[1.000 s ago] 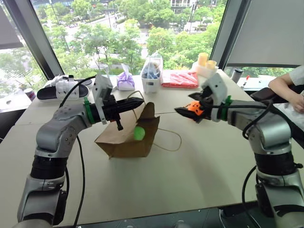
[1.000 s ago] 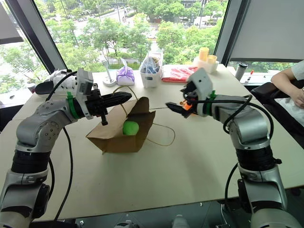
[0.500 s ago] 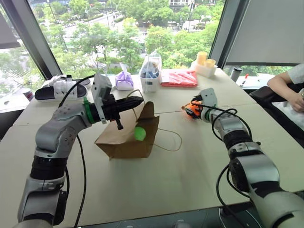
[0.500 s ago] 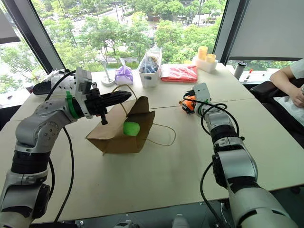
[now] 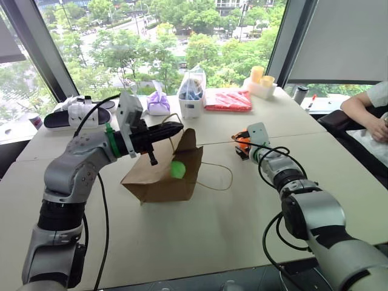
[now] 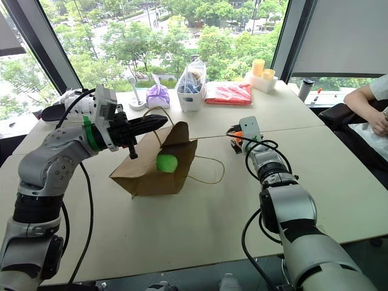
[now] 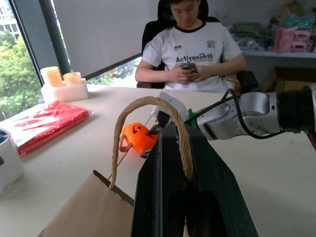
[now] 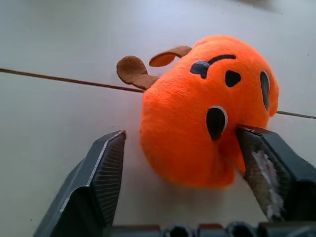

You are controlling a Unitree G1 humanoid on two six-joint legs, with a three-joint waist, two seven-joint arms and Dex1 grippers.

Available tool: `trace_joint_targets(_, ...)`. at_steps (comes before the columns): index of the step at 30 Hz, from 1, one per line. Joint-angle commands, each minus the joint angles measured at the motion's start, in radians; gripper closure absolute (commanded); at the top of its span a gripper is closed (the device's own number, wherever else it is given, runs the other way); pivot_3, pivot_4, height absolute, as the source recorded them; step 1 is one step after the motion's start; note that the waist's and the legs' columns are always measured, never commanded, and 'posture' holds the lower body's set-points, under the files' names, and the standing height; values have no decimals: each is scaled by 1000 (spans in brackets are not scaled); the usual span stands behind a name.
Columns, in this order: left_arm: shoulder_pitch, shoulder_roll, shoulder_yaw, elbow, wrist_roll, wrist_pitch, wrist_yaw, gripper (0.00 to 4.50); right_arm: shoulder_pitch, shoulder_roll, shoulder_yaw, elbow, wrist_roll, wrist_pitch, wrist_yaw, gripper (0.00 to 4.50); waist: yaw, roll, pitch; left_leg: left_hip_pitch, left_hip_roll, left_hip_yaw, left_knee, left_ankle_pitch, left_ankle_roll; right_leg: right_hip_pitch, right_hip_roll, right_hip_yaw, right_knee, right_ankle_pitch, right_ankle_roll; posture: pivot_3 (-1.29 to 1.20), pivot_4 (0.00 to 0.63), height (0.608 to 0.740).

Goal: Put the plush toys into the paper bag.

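The big pale surface holds everything. A person sits at its right side in a white shirt. The shirt has writing that looks like "Activenorth", but the letters are small and hard to read.

The brown paper bag lies on its side in the middle. Its open mouth faces the right arm. The green plush toy sits in that mouth. 1 cord handle of the bag lies loose on the surface. The other cord handle loops over the left end effector. The left end effector has its 2 fingers pressed together, and it holds the bag's mouth up by that loop.

The orange plush toy rests on the surface, well apart from the bag. It has dark face marks and little brown ears. The right end effector is around it, with 1 finger on each side. 1 finger touches the toy. The other finger is just beside it with a small gap, so the fingers are apart.

Along the window side sit a flat red packet, a clear plastic bag of things, a purple pouch and 2 yellow cups. Black and white slippers lie at the far left. Nothing stands between the orange toy and the bag.
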Motion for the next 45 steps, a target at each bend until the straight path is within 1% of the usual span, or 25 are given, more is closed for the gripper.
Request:
trace_joint_targets(1, -1, 11, 25, -43, -9, -7, 7, 4500, -19, -1, -6, -12, -19, -29, -23, 2808, -5, 0, 0, 0, 0, 0, 0, 0, 0, 0, 0, 0, 0, 0, 0, 0, 150, 740)
trace_joint_targets(3, 0, 10, 23, -43, -8, -8, 8, 4500, -22, -3, -12, -11, -23, -33, -28, 3856, -11, 0, 0, 0, 0, 0, 0, 0, 0, 0, 0, 0, 0, 0, 0, 0, 150, 740)
trace_joint_targets(4, 0, 10, 23, -43, -8, -8, 9, 4500, -24, -4, -14, -11, -24, -35, -33, 4245, -14, 0, 0, 0, 0, 0, 0, 0, 0, 0, 0, 0, 0, 0, 0, 0, 150, 740)
trace_joint_targets(5, 0, 9, 22, -42, -7, -9, 9, 4500, -24, -5, -16, -11, -25, -37, -36, 4449, -15, 0, 0, 0, 0, 0, 0, 0, 0, 0, 0, 0, 0, 0, 0, 0, 150, 740)
trace_joint_targets(9, -1, 8, 20, -41, -7, -9, 11, 4500, -37, -10, 2, -20, -46, -44, -12, 4449, -16, 0, 0, 0, 0, 0, 0, 0, 0, 0, 0, 0, 0, 0, 0, 0, 150, 740)
trace_joint_targets(12, -2, 9, 22, -37, -8, -8, 11, 4500, -54, -15, 2, -63, -28, -62, 109, 4449, -16, 0, 0, 0, 0, 0, 0, 0, 0, 0, 0, 0, 0, 0, 0, 0, 150, 740)
trace_joint_targets(15, 1, 14, 25, -31, -10, -5, 5, 4500, -20, -37, 43, -204, -31, -58, 274, 4449, -16, 0, 0, 0, 0, 0, 0, 0, 0, 0, 0, 0, 0, 0, 0, 0, 150, 740)
trace_joint_targets(17, 4, 17, 23, -27, -11, -1, -1, 4500, 54, -55, 61, -424, 3, 21, 398, 4449, -15, 0, 0, 0, 0, 0, 0, 0, 0, 0, 0, 0, 1, 0, 0, 0, 150, 740)
trace_joint_targets(20, 12, 25, 12, -26, -16, 13, -25, 4500, 220, -108, 105, -898, 73, 236, 570, 4449, -10, 0, 0, 0, 0, -3, 0, 0, 0, 0, 0, -1, 1, 0, 0, 0, 150, 740)
trace_joint_targets(22, 15, 28, 9, -26, -16, 15, -33, 4500, 293, -138, 122, -1123, 116, 374, 630, 4449, -7, 0, 0, -1, 0, -4, 0, -1, 1, 0, 0, -1, 1, 0, 0, 0, 150, 740)
trace_joint_targets(24, 16, 32, 9, -24, -13, 15, -41, 4500, 347, -175, 148, -1283, 134, 463, 676, 4449, -5, 0, 0, -1, 0, -4, 1, -1, 1, 0, 0, -1, 1, 0, 0, 0, 150, 740)
trace_joint_targets(28, 12, 43, 18, -16, -8, 15, -49, 4500, 404, -222, 174, -1476, 155, 571, 705, 4449, -1, 0, 0, -1, 0, -3, 2, -1, 2, 0, 0, -1, 1, 0, 0, 0, 150, 740)
trace_joint_targets(32, 11, 50, 21, -13, -5, 13, -48, 4500, 424, -259, 186, -1583, 197, 633, 741, 4449, 11, 0, 0, 0, 0, -3, 2, -2, 3, 0, 0, -1, 1, 0, 0, 0, 150, 740)
trace_joint_targets(36, 9, 53, 25, -9, -6, 11, -46, 4500, 429, -271, 196, -1639, 242, 689, 759, 4449, 15, 0, 0, 0, 0, -2, 2, -1, 2, 0, 0, -1, 1, 0, 0, 0, 150, 740)
trace_joint_targets(40, -9, 48, 26, 7, 4, 1, -35, 4500, 446, -252, 238, -1698, 262, 711, 747, 4449, 17, 0, 0, 0, 0, -2, 3, -2, 2, 0, 0, -1, 1, 0, 0, 0, 150, 740)
trace_joint_targets(45, -18, 47, 31, 11, 1, 1, -28, 4500, 441, -210, 287, -1669, 260, 698, 714, 4449, 16, 0, 0, 0, 0, -2, 3, -1, 2, 0, 0, -1, 1, 0, 0, 0, 150, 740)
